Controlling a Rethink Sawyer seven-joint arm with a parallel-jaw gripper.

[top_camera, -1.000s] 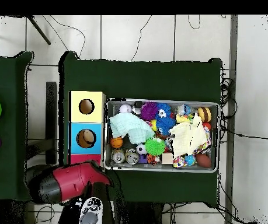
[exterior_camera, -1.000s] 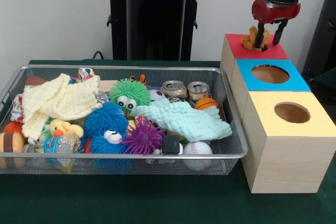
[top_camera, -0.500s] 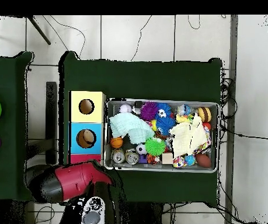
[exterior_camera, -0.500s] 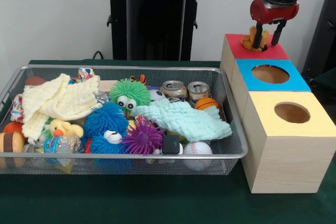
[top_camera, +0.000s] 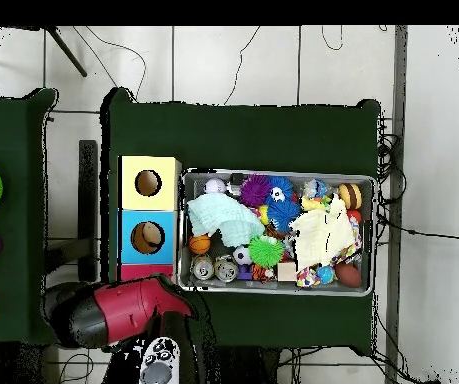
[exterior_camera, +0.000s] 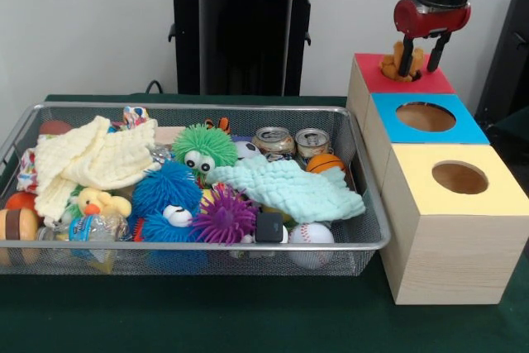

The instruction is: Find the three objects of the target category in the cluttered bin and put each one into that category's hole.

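Note:
In the front view my gripper (exterior_camera: 418, 69) hangs just over the red-topped box (exterior_camera: 430, 80), its two fingers apart. An orange plush toy (exterior_camera: 392, 64) sits in that box's hole, sticking up beside the left finger; nothing holds it. The wire bin (exterior_camera: 364, 241) holds fuzzy balls in green (exterior_camera: 203, 146), blue (exterior_camera: 168, 188) and purple (exterior_camera: 225, 214), a yellow duck (exterior_camera: 96, 201), two cans (exterior_camera: 293, 141), small sport balls and two cloths. In the overhead view the red arm (top_camera: 123, 312) covers most of the red box (top_camera: 145, 271), and the gripper is hidden under it.
The blue-topped box (exterior_camera: 463, 131) and the yellow-topped box (exterior_camera: 496, 196) stand in a row with the red one, right of the bin, each with a round hole. A black stand (exterior_camera: 240, 31) rises behind the bin.
The gripper has stayed over the red box; the orange toy has stayed at the hole. Nothing in the bin has moved.

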